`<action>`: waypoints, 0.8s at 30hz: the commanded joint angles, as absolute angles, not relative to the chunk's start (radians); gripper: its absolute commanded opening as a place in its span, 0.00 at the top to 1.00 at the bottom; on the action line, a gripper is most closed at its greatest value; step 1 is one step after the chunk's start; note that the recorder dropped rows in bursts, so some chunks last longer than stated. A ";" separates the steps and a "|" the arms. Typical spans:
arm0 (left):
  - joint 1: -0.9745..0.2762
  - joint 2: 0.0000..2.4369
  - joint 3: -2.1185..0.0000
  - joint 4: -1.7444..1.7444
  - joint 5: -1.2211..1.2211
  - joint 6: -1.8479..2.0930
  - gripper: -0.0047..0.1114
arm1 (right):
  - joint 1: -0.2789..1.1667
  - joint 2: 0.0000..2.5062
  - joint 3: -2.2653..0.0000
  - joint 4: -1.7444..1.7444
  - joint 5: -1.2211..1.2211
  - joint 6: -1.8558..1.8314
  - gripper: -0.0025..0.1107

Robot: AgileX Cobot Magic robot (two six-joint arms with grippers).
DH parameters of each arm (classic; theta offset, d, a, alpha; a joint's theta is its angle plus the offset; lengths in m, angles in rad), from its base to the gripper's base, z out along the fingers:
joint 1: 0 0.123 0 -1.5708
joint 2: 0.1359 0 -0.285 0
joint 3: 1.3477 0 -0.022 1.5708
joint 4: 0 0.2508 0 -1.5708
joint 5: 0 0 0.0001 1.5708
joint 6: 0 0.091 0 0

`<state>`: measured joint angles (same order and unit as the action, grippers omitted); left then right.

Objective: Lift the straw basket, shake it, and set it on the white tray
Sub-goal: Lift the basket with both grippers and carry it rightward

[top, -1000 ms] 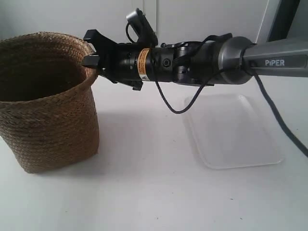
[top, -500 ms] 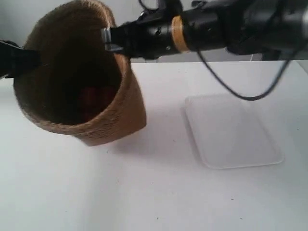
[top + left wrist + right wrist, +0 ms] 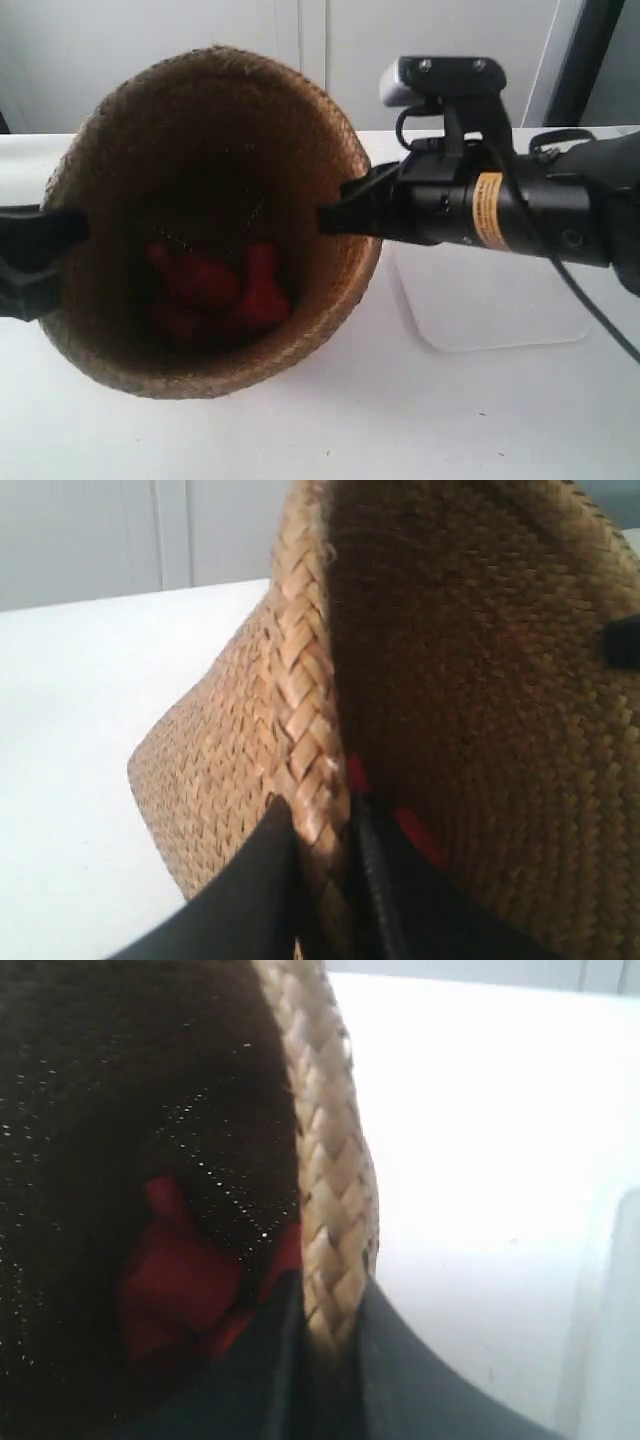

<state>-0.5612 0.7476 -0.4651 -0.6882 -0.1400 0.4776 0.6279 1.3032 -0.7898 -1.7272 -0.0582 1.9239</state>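
Observation:
The straw basket (image 3: 120, 160) hangs in the air, tipped so its round mouth faces the exterior camera, with red items (image 3: 215, 285) lying inside it. My left gripper (image 3: 322, 840) is shut on the braided rim (image 3: 305, 680), one finger outside and one inside; it is the black arm at the exterior view's left (image 3: 35, 255). My right gripper (image 3: 328, 1325) is shut on the opposite rim (image 3: 330, 1140); that is the arm at the exterior view's right (image 3: 345, 205). The white tray (image 3: 500, 315) lies flat on the table, partly behind that arm.
A white table (image 3: 350, 430) spreads below the basket. The right arm's black body (image 3: 520, 210), its orange label and a cable stretch across above the tray. A pale wall stands behind.
The basket has been lifted off the table by both grippers and tipped further toward the camera, so its inside and the red items now show. The right arm has dropped lower.

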 commanded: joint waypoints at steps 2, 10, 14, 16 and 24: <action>-0.634 0.617 -0.628 -0.623 0.079 0.537 0.96 | 0.718 1.025 -0.803 -1.744 0.023 1.781 0.98; -0.653 0.651 -0.404 -0.565 -0.301 0.465 0.96 | 0.761 0.971 -0.586 -1.744 0.389 1.842 0.98; -0.653 0.617 -0.648 -0.530 -0.034 0.474 0.96 | 0.761 0.824 -0.736 -1.744 0.094 1.751 0.98; -0.653 0.615 -0.692 -0.532 0.076 0.462 0.96 | 0.761 0.777 -0.729 -1.744 0.051 1.756 0.98; -0.653 0.705 -0.491 -0.559 -0.154 0.422 0.96 | 0.761 0.904 -0.552 -1.744 0.263 1.836 0.98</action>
